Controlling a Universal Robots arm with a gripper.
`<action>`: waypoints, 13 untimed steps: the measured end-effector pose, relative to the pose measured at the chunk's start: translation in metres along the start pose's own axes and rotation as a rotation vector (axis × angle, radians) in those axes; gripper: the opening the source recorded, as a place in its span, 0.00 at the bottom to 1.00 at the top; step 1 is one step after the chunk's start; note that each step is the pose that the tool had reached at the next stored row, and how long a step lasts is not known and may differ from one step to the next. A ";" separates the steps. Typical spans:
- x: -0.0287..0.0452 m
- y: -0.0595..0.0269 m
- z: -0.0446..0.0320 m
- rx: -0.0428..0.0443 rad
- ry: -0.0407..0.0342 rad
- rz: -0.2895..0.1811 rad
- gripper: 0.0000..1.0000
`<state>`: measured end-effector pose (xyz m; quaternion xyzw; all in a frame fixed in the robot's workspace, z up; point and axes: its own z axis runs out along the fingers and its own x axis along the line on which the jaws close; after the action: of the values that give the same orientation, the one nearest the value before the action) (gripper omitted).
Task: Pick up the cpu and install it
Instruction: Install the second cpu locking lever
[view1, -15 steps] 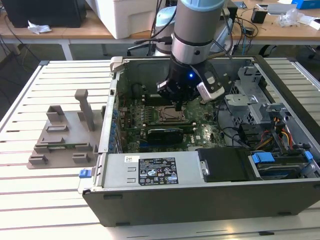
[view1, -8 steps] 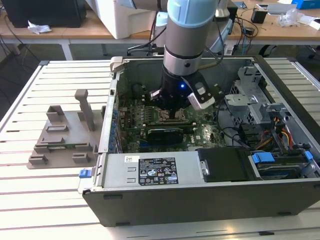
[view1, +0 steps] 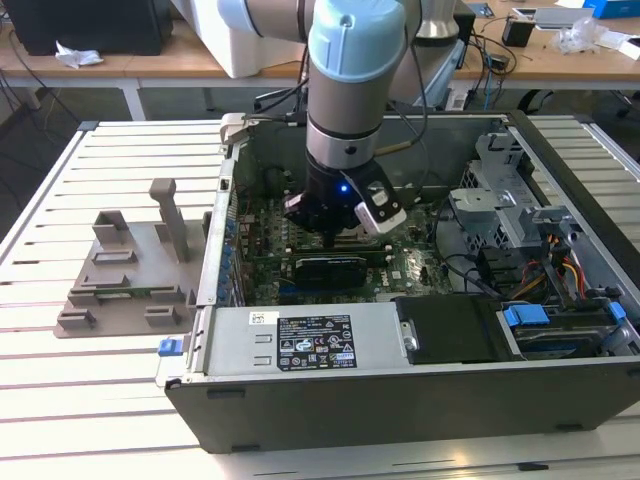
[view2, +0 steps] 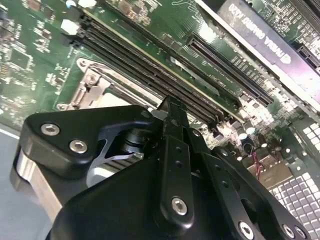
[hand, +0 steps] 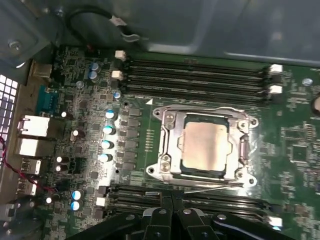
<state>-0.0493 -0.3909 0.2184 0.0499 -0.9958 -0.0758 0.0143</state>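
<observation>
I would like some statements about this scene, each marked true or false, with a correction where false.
1. The cpu lies in the socket frame on the motherboard. True.
2. The end effector hangs over the grey tray. False: it is inside the open computer case, above the motherboard.
3. The grey tray stands outside the case, on the exterior view's left. True.
4. The cpu rests on the grey tray. False: it lies in the socket.

The cpu (hand: 205, 145) lies in the socket frame (hand: 170, 150) on the motherboard (hand: 300, 145), memory slots (hand: 195, 75) beside it
</observation>
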 end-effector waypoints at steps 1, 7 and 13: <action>0.0016 -0.0001 0.0016 -0.0009 0.0006 -0.004 0.11; 0.0121 0.0017 0.0120 -0.0118 0.0031 -0.029 0.11; 0.0129 0.0113 0.0201 -0.0226 0.0029 -0.036 0.11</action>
<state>-0.0639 -0.3781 0.2006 0.0676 -0.9938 -0.0872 0.0149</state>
